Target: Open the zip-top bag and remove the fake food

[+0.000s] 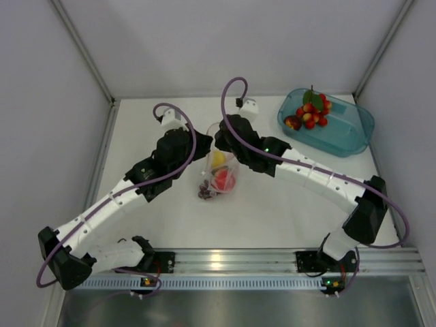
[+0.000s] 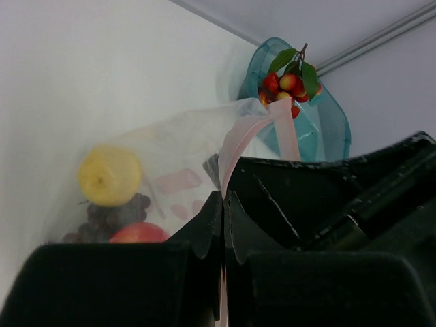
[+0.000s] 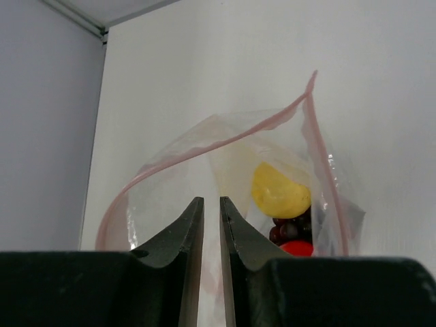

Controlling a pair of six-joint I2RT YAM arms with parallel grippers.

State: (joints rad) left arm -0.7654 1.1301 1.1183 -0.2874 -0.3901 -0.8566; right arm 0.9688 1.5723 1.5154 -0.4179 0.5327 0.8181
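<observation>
Middle of the table (image 1: 170, 218), right between my two arms, is where the zip-top bag (image 1: 223, 170) sits, mouth end up at the grippers and fruit slumped toward the near end. The lemon (image 2: 109, 175), apple (image 2: 138, 234) and grape bunch (image 2: 112, 214) are inside it. The berries (image 1: 311, 113) are over in the teal tub (image 1: 361, 126), well apart from the bag.

Left gripper (image 2: 223, 204) is clamped tight on the pink zip strip (image 2: 235, 146), which runs straight down between the fingers. Right gripper (image 3: 211, 211) is nearly closed with just a sliver of gap. I can see something pale in that slot, but I read it as bag film beyond the empty fingers, though thin film is hard to confirm.

Handling guess: the bag is thin, floppy and slick, and weighs next to nothing itself. All the weight is the fruit, and smooth round plastic will likely roll once it's free. The strip is the only stiffer bit, so that's where I'd hold it, not the film.

View differences:
- Only the right wrist cam shows the strip arching into an open mouth
- Only the left wrist cam shows the strip actually pinched
- Only the overhead shows the whole layout, and there the arms hide both sets of fingertips
</observation>
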